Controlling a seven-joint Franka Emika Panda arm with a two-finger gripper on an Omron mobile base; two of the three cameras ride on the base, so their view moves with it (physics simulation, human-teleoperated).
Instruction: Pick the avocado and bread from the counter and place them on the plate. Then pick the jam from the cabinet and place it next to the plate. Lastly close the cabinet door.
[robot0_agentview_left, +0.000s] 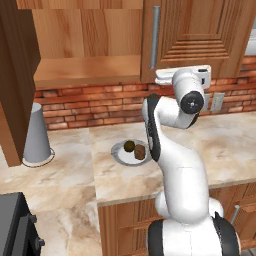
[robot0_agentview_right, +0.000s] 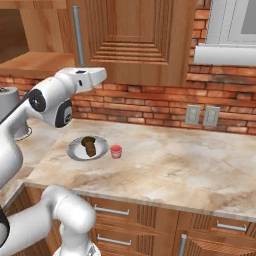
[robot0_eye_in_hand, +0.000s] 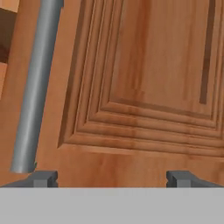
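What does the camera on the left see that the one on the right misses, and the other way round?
Left base view alone: a black appliance corner at the lower left. Right base view alone: the jam on the counter beside the plate and a window sill. Both: the avocado and bread on the plate, the cabinet, a grey cone-shaped vessel.

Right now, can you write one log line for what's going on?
avocado, bread: on plate | jam: beside plate | gripper: open, empty, facing cabinet door | left door open
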